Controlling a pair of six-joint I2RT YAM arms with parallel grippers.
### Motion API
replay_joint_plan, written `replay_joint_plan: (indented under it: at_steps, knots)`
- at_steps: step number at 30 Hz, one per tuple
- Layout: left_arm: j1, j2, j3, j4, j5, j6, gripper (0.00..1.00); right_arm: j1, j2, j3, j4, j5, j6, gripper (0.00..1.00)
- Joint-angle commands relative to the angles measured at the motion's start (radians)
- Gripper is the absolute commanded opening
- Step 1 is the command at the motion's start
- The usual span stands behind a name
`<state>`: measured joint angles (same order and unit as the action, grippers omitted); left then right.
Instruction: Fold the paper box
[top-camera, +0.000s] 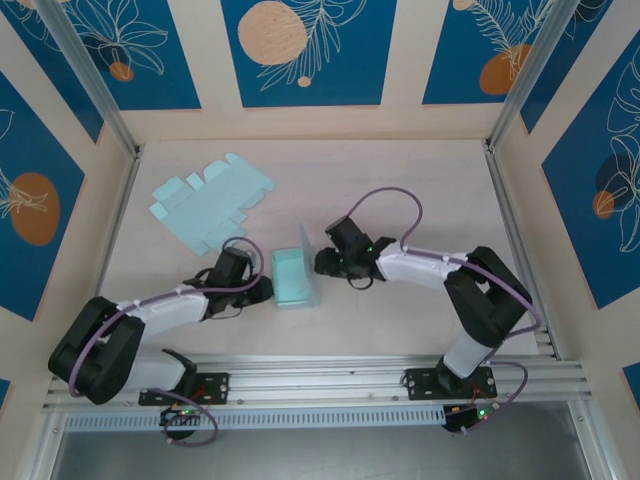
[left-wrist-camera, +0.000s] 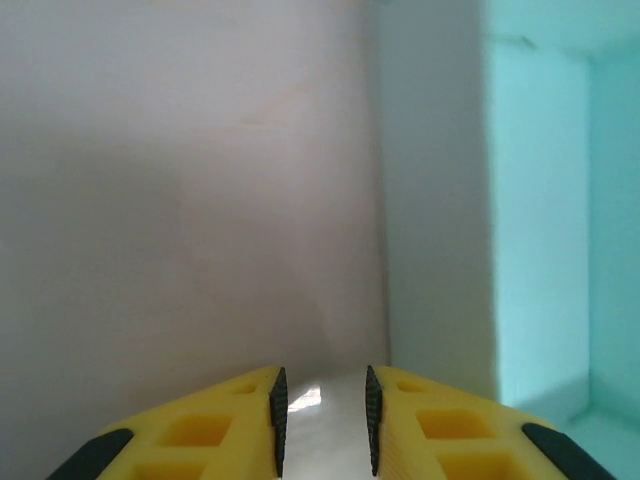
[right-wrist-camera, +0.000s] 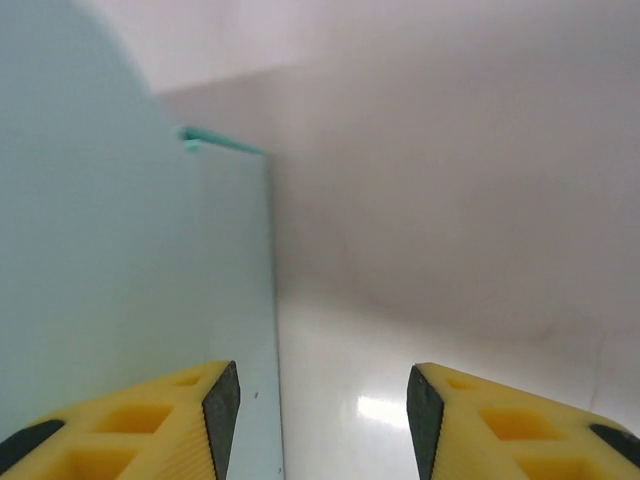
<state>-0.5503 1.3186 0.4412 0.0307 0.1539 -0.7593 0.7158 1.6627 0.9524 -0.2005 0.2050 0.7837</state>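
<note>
Pale tabletop (top-camera: 400, 180), blue-patterned walls (top-camera: 300, 50): the half-folded teal box (top-camera: 293, 282) sits centre, between both arms.
Left gripper (left-wrist-camera: 322, 420) narrowly parted, empty, beside it; right gripper (right-wrist-camera: 325, 420) spread loosely beside its upright flap (top-camera: 308, 262).

Black-and-white arms (top-camera: 160, 310), looping purple cables (top-camera: 395, 191), yellow lattice fingers (left-wrist-camera: 190, 440), black ribbed pads (left-wrist-camera: 278, 420).
</note>
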Motion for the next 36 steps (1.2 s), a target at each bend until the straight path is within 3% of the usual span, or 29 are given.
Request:
replay_joint_plan:
  at_steps: [1, 5, 9, 13, 17, 19, 22, 26, 31, 36]
  knots:
    - [-0.059, 0.040, 0.014, 0.087, 0.001, -0.072, 0.32, -0.072, 0.056, 0.091, -0.005, -0.091, -0.117, 0.50]
    - [-0.130, 0.109, 0.082, 0.109, -0.008, -0.085, 0.35, -0.154, 0.138, 0.197, -0.027, -0.152, -0.178, 0.50]
    - [-0.160, 0.134, 0.110, 0.147, 0.008, -0.106, 0.40, -0.233, 0.191, 0.294, -0.123, -0.137, -0.230, 0.50]
    - [-0.156, 0.023, 0.097, 0.075, -0.050, -0.072, 0.48, -0.284, 0.127, 0.289, -0.216, -0.046, -0.246, 0.50]
    - [-0.098, -0.152, 0.102, -0.079, -0.139, 0.029, 0.70, -0.308, -0.020, 0.174, -0.261, 0.065, -0.209, 0.50]
    - [-0.043, -0.213, 0.107, -0.113, -0.163, 0.092, 0.75, -0.308, -0.099, 0.105, -0.282, 0.092, -0.175, 0.50]
    - [0.064, -0.232, 0.118, -0.107, -0.115, 0.172, 0.75, -0.278, -0.225, -0.002, -0.313, 0.121, -0.094, 0.50]
    - [0.155, -0.138, 0.144, -0.009, 0.004, 0.252, 0.73, -0.188, -0.374, -0.114, -0.349, 0.151, 0.038, 0.51]
    - [0.168, 0.063, 0.227, 0.079, 0.118, 0.237, 0.64, -0.003, -0.550, -0.244, -0.286, 0.218, 0.188, 0.59]
    - [0.165, 0.202, 0.249, 0.157, 0.199, 0.189, 0.57, 0.058, -0.586, -0.321, -0.136, 0.116, 0.259, 0.62]
